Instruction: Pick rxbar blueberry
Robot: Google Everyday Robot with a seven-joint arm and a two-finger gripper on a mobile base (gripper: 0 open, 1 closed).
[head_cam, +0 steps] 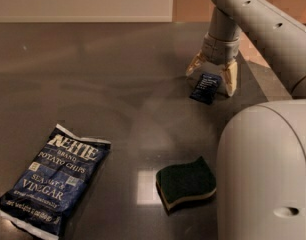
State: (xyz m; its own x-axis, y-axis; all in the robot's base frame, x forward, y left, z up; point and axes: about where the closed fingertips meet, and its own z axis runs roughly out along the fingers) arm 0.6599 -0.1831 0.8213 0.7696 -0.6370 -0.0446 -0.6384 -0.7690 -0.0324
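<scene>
The rxbar blueberry point(206, 88) is a small dark navy bar with white print, lying flat on the dark grey table at the right back. My gripper point(211, 77) hangs straight above it, fingers spread open, one tan fingertip point(194, 64) to the bar's left and one point(229, 79) to its right. The bar sits between the fingers, low down near their tips. The fingers are starting to close on it.
A large blue Kettle chips bag point(54, 180) lies at the front left. A dark green sponge point(186, 183) lies at the front middle. My arm's pale body point(265, 174) fills the front right. The table's right edge point(263, 79) runs close behind the gripper.
</scene>
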